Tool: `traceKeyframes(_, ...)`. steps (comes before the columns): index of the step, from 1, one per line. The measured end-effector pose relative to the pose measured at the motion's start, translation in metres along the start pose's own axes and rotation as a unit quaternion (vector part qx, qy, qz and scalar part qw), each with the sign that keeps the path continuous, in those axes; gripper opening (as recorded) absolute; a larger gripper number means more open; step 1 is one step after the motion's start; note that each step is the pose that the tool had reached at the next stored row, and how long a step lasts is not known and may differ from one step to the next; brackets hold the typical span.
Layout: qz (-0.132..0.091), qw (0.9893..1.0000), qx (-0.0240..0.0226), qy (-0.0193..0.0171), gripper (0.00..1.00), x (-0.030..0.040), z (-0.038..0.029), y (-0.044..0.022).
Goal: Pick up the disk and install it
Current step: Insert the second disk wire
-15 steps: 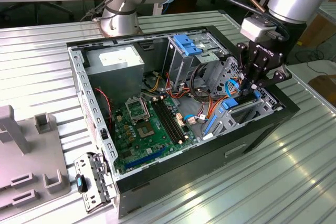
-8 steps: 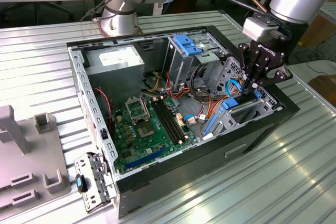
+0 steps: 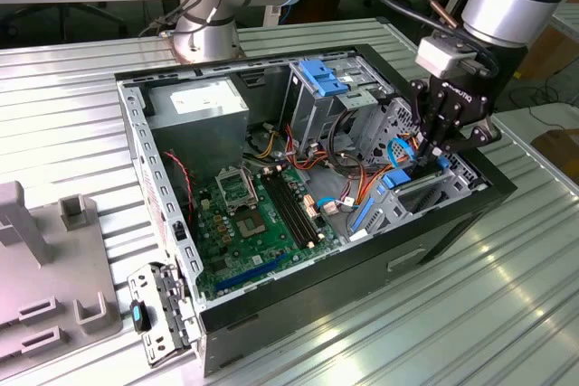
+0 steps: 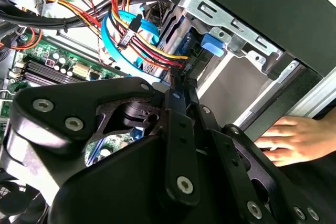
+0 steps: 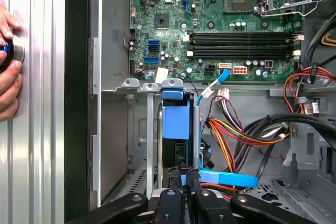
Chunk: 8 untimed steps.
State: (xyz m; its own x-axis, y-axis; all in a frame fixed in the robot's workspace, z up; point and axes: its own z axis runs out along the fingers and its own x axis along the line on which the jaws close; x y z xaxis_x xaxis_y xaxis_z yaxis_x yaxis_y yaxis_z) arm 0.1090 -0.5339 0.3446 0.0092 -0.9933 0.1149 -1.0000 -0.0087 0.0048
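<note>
The disk [image 3: 398, 178] stands edge-on in the drive bay at the front corner of the open computer case [image 3: 136, 160], on the exterior view's right. Its bright blue carrier [image 5: 176, 121] shows between the bay's metal rails in the first wrist view. My gripper [image 3: 425, 158] reaches down into that bay from above. Its black fingers are shut, close together, and the gripper [image 5: 185, 171] sits right at the near end of the disk. In the second wrist view the gripper [image 4: 179, 80] points at the cables beside a blue tab [image 4: 212, 43].
Orange, red and blue cables [image 5: 236, 135] crowd the bay right beside the fingers. A second blue carrier [image 3: 321, 74] sits in the upper bay. The motherboard [image 3: 249, 214] lies on the case floor. A person's hand [image 4: 286, 140] rests outside the case wall. A grey fixture [image 3: 36, 268] stands on the exterior view's left.
</note>
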Motion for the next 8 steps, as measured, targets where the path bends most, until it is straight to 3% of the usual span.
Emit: traceKeyframes(8,0.0,1.0,-0.0001,0.0001,0.16,-0.0006,0.006,0.0)
